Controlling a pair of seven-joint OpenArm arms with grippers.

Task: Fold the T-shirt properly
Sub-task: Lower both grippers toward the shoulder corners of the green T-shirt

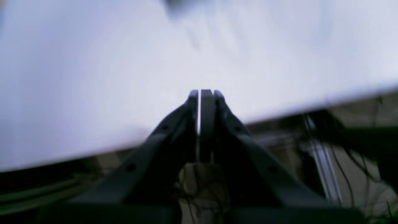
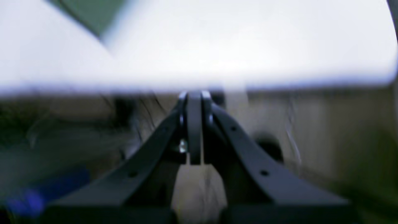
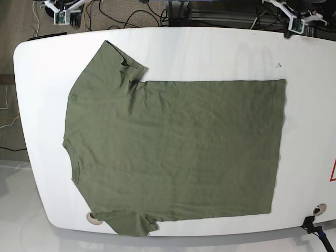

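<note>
Lay flat across most of the table (image 3: 31,68), the shirt (image 3: 178,152), collar left and hem right, likely light, limp and prone to bunching, best pinched at hem corners or sleeves; hung past the far edge, left gripper (image 1: 203,93) and right gripper (image 2: 194,95), fingers pressed together, empty.

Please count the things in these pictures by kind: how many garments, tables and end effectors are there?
T-shirt: 1
Table: 1
End effectors: 2, left end effector and right end effector, both shut and empty
Total: 4
</note>
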